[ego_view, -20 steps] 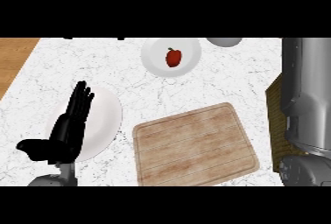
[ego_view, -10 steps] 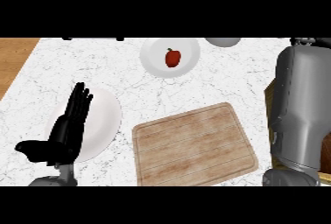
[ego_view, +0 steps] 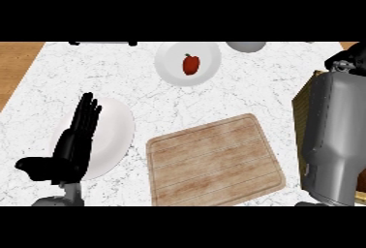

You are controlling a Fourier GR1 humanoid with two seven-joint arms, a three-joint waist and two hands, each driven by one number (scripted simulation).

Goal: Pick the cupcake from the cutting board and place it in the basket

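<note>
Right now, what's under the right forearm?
Only the basket's olive side wall, with a bit of its rim, shows beside the right forearm. The basket's inside is covered, so any contents can't be seen. The cutting board is bare.

Resting left hand (ego_view: pixel 71 145), fingers (ego_view: pixel 87 114) straight, lower left, right forearm (ego_view: pixel 332 135) along right edge

Open counter (ego_view: pixel 107 72) runs across the upper left of the frame and down the strip between the white plate (ego_view: pixel 118 126) at left and the cutting board (ego_view: pixel 214 162) at lower centre. The left hand (ego_view: pixel 75 145) stands over that plate with its fingers straight. A second plate (ego_view: pixel 172 72) with a red pepper (ego_view: pixel 190 64) and a grey bowl (ego_view: pixel 247 46) crowd the top, and the right forearm (ego_view: pixel 334 140) fills the right edge.
</note>
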